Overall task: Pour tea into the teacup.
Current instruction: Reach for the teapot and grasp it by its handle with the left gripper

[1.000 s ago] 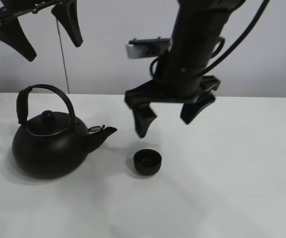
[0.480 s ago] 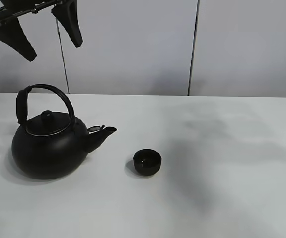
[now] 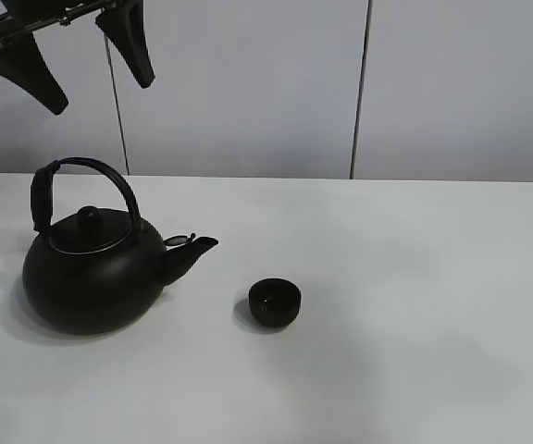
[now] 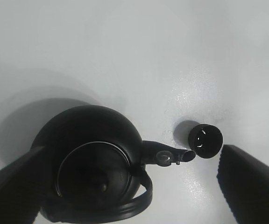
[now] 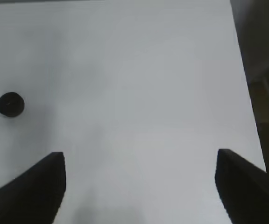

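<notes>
The teacup (image 3: 274, 302) stands upright on the white surface (image 3: 415, 305), a little left of the middle and toward the near side. Nothing touches it. Something glints inside it, but I cannot tell whether it holds any tea, and no stream of tea is visible.

Just to its left, close but apart, is the spout (image 3: 192, 250) of the black kettle (image 3: 91, 268). The spout points at the cup. The kettle sits flat on the surface with its arched handle (image 3: 81, 166) standing up.

High above the kettle hangs the left gripper (image 3: 101, 96). Its fingers (image 3: 26, 69) are spread wide and hold nothing. The right gripper (image 5: 139, 156) is over the bare right part of the surface, well away from the cup. Its fingers (image 5: 36, 186) also stand apart with nothing between them.

In my judgement the pouring is not yet begun, and the step in hand is taking the kettle. The next move asks the left gripper to descend onto the handle and close firmly around it. Then it must lift the kettle and tilt it slowly, because the cup is very small against the kettle.
</notes>
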You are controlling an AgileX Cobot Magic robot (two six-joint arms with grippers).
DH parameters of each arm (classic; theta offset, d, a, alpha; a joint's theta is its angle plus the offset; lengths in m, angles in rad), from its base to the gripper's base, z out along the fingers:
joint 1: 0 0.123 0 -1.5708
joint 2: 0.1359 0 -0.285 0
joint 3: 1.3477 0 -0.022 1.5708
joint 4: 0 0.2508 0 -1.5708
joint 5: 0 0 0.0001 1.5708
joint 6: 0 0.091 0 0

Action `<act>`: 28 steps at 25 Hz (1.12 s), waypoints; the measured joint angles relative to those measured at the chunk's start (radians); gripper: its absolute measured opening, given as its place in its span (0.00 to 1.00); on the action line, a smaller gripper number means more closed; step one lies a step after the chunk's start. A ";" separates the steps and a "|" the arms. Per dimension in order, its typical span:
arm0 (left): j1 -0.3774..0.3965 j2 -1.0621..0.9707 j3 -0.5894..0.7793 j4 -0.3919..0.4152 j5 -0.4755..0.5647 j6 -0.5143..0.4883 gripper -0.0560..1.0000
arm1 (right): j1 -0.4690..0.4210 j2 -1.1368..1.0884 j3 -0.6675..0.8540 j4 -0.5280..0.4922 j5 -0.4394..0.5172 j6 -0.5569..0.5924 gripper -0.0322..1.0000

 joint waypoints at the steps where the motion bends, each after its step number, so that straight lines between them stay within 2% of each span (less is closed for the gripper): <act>1: 0.000 0.000 0.000 0.000 0.000 0.000 0.71 | 0.000 -0.107 0.045 0.000 0.004 0.002 0.61; 5: 0.000 0.000 0.000 0.000 0.000 0.000 0.71 | 0.000 -0.422 0.205 -0.023 0.019 0.008 0.61; 10: 0.000 0.000 0.000 0.000 0.000 0.000 0.71 | 0.000 -0.626 0.371 -0.039 0.016 0.008 0.61; 16: 0.000 0.000 0.000 0.000 0.000 0.000 0.71 | 0.000 -0.661 0.519 -0.037 -0.036 0.008 0.60; 23: 0.000 0.000 0.000 0.000 0.000 0.000 0.71 | 0.000 -0.661 0.551 0.000 -0.137 0.009 0.60; 28: 0.000 0.000 0.000 0.000 0.000 0.000 0.71 | 0.000 -0.661 0.559 0.005 -0.150 0.009 0.60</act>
